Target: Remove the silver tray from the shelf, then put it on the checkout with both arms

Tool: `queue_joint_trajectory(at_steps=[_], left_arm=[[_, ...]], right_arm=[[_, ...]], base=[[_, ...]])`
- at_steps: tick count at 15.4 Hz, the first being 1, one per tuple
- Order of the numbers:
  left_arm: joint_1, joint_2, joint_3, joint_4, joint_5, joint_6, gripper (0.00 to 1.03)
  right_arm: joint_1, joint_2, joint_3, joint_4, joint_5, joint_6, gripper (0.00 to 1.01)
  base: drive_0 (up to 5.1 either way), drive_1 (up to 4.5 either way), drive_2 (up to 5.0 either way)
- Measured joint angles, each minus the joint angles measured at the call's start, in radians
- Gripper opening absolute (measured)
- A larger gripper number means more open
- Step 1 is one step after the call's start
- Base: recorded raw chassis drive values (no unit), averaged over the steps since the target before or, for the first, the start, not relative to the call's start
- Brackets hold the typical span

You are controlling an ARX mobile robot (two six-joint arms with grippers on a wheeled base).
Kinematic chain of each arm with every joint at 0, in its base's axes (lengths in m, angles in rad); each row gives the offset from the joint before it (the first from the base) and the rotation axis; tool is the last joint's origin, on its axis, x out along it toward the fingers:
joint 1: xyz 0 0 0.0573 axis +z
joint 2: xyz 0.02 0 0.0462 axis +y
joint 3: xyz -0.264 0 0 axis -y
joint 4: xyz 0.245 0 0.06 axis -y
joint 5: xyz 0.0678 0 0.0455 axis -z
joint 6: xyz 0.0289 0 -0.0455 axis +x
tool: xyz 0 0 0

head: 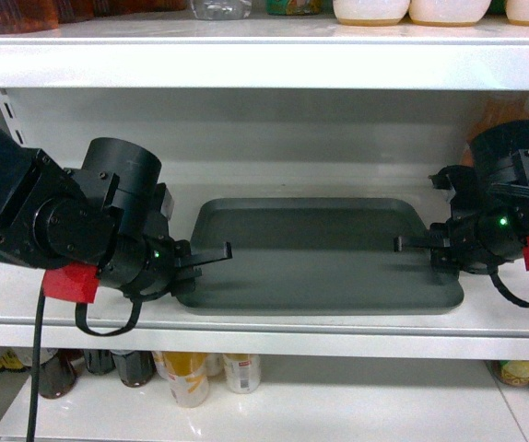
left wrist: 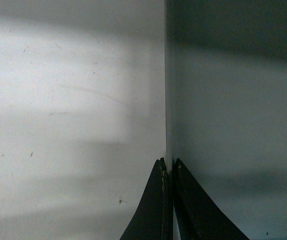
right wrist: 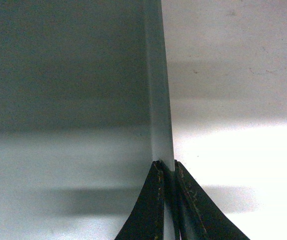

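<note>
**Tray pinched at both ends, flat on the middle shelf**

Above the tray, the upper shelf board (head: 264, 64) carries pale tubs (head: 408, 11) and a clear container (head: 220, 8), cut off at the top edge of the head view. Below, on the lower board, stand jars and bottles (head: 186, 376), a yellow-labelled one among darker ones to its left. A slotted white upright (head: 6, 115) runs down at the back left. Nothing sits on the tray itself, and the only things close to it are the two arms.

The silver tray (head: 315, 253) lies flat on the shelf (head: 246, 322), its long axis running left to right along the board, its near long side close to the rounded front lip. The short ends point at the arms.

The left gripper (head: 211, 256) comes in from the left with its jaws closed to a narrow slit over the tray's left rim; the left wrist view shows the rim edge (left wrist: 167, 100) running straight into the gap between the two dark tips. The right gripper (head: 412, 244) does the same at the right end, jaws nearly together with the rim (right wrist: 159, 100) caught between them. Red blocks (head: 69, 284) show under each wrist, with black cables hanging down.
</note>
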Motion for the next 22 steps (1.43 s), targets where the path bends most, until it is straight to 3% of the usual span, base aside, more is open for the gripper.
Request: queue_joint_trajectory(at_steps=[2, 7, 10, 16, 18, 22], left_arm=[[-0.027, -0.117, -0.225, 0.148, -0.033, -0.045, 0.02], [-0.076, -0.297, -0.458, 0.234, -0.063, -0.048, 0.02], [-0.087, -0.452, -0.537, 0.256, -0.080, -0.023, 0.02], [-0.121, -0.764, -0.731, 0.253, -0.131, 0.042, 0.02], [-0.134, -0.810, -0.760, 0.306, -0.176, 0.081, 0.02], [-0.134, -0.798, -0.760, 0.298, -0.180, 0.090, 0.02]], right_arm=[[0.008, -0.116, -0.221, 0.119, -0.015, 0.026, 0.04], [0.008, -0.348, -0.533, 0.239, -0.024, 0.054, 0.03], [0.022, -0.538, -0.674, 0.291, -0.024, 0.074, 0.03], [0.046, -0.976, -0.959, 0.274, -0.040, 0.124, 0.02], [0.047, -1.039, -0.981, 0.287, -0.043, 0.135, 0.02], [0.047, -1.023, -0.978, 0.274, -0.047, 0.142, 0.02]], base=[[0.0, 0.00, 0.0], [0.0, 0.00, 0.0], [0.0, 0.00, 0.0], [0.0, 0.00, 0.0], [0.0, 0.00, 0.0], [0.0, 0.00, 0.0]])
